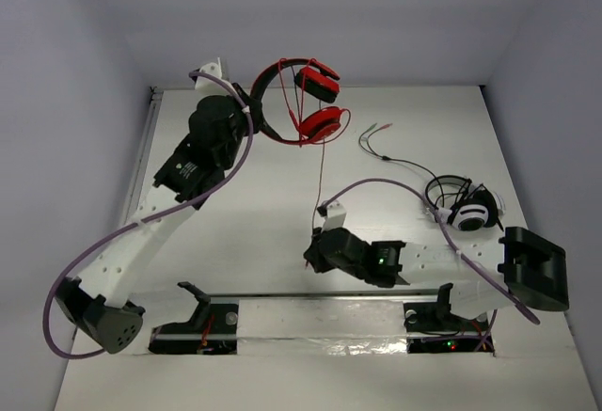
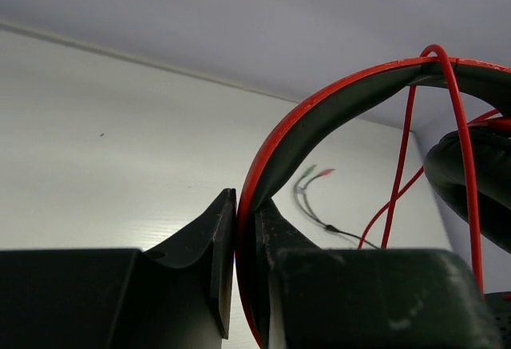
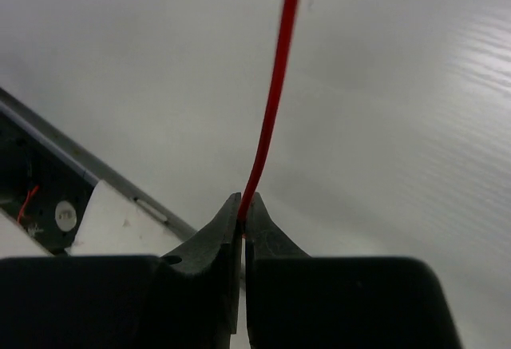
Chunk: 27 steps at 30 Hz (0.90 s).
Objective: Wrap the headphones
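Left jaws, I confirm, are closed tight on the headband (image 2: 319,117) of the headphones (image 1: 320,125), held clear of the worktop (image 1: 254,213); right jaws pinch the taut red cable (image 3: 275,101).

Red over-ear headphones (image 1: 299,101) sit at about 12 o'clock in the overhead view, near the far edge of the table. The headband (image 2: 319,117), red outside and black inside, is clamped between the fingers of the left gripper (image 2: 246,205) at its 9 o'clock side. Two round red cups (image 1: 320,125) with black pads lie toward 3 o'clock, close together. A thin red cable (image 1: 323,171) loops over the band, then runs straight toward 6 o'clock, where the right gripper (image 3: 242,205) pinches it.
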Available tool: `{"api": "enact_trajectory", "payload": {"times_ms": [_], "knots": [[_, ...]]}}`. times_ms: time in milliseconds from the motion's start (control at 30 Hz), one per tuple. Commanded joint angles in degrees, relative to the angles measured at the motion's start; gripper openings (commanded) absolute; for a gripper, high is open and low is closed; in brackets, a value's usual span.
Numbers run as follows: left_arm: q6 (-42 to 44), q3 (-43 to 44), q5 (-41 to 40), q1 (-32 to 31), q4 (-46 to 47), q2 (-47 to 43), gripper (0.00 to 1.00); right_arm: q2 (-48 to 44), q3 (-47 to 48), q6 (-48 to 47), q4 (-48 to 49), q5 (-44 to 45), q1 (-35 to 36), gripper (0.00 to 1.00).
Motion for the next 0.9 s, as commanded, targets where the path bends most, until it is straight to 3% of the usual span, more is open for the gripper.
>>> {"api": "enact_trajectory", "payload": {"times_ms": [0, 200, 333, 600, 867], "knots": [[-0.64, -2.14, -6.46, 0.18, 7.84, 1.39, 0.0, 1.26, 6.19, 0.25, -6.19, 0.45, 4.03, 0.0], [0.24, -7.77, -10.59, 0.18, 10.82, 5.17, 0.0, 3.2, 18.74, -1.51, -20.25, 5.46, 13.51, 0.0], [0.33, -10.93, -10.16, -1.57, 12.5, 8.15, 0.0, 1.81, 24.73, -2.73, -27.9, 7.58, 16.16, 0.0], [0.59, -24.63, -3.84, -5.52, 20.41, 8.07, 0.0, -8.12, 28.96, -6.78, -32.92, 10.21, 16.17, 0.0], [1.65, -31.06, 0.91, -11.51, 21.65, 5.53, 0.0, -12.7, 31.43, -12.14, -37.59, 16.36, 14.94, 0.0]]}}
